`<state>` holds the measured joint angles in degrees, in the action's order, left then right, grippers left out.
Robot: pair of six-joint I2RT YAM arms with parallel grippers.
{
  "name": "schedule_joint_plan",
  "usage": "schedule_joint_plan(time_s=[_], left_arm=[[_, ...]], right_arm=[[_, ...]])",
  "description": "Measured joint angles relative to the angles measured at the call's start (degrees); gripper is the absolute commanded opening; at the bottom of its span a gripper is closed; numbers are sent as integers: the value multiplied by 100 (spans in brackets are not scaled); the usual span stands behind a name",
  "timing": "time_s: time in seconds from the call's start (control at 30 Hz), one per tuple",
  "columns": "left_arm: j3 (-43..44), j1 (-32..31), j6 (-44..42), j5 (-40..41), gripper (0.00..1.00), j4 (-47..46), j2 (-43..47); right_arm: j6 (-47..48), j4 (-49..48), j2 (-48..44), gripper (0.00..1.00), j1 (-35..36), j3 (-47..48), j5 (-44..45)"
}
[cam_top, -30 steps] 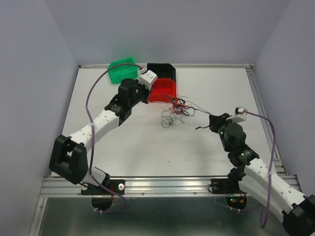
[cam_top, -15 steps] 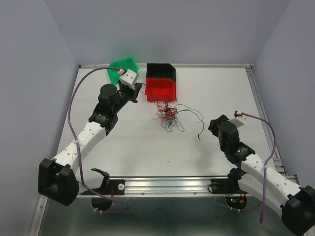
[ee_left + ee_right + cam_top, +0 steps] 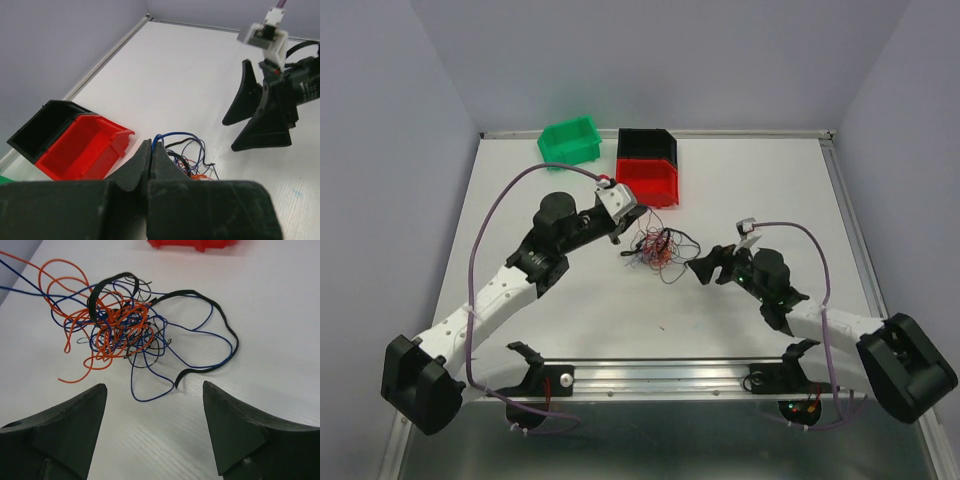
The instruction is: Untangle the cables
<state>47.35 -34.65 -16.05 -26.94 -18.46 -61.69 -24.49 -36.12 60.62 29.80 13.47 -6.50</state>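
Cables (image 3: 120, 330) hang well off table (image 3: 770, 180) edges, between left tool (image 3: 151, 145), together, and right tool (image 3: 154, 387), apart.

Left tool (image 3: 151, 150) pinches the cables (image 3: 189, 156); red bin (image 3: 80, 150) left; right tool (image 3: 231, 134) splayed beyond.

Thin orange, dark blue and black cables (image 3: 120, 330) form one loose tangled clump hanging above the white table (image 3: 280, 315).

light: bright, even, diffuse from above
shadows: faint, soft, right under cables (image 3: 125, 330)
focus: cables sharp; left gripper (image 3: 151, 145) just beside cables blurred
glare: table (image 3: 190, 65) washed pale beyond cables
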Motion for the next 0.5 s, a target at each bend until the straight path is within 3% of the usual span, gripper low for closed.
schedule_joint_plan(time_s=[0.2,0.3,0.33,0.4,0.43,0.5], left_arm=[[2,-2,0,-116,2,72,216],[2,-2,0,-144,2,96,227],[2,-2,2,-155,2,116,225],[2,-2,2,-157,2,144,225],[2,-2,4,-155,2,160,225],[2,-2,13,-92,4,157,225]], right_arm=[[398,-1226,1998,82,269,503,-702],[393,-1891,2865,72,385,949,-863],[365,-2111,3211,55,439,1137,-894],[350,-2409,3550,33,507,1329,-905],[278,-2629,3722,16,553,1397,-892],[153,-2846,3827,6,595,1432,-857]])
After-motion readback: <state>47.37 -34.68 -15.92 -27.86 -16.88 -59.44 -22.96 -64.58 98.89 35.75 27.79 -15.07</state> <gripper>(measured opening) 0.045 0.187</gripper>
